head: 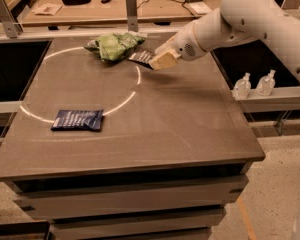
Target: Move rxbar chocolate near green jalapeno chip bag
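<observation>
Brown desk (pixel 190 124) fills most of the view, with a pale ring (pixel 121 103) marked on its top. On the left, on the ring's near edge, a dark blue wrapper (pixel 77 120) lies flat. Farther back, the green jalapeno chip bag (pixel 114 45) sits crumpled on the ring's far edge. Just beside its right end is the rxbar chocolate (pixel 140 58), pinched at its right end by the hand (pixel 157 62); whether the bar touches the desk is hard to tell. A white arm (pixel 240 19) reaches in from the right. Two small clear bottles (pixel 254 84) stand on a ledge beyond the desk's right edge.
</observation>
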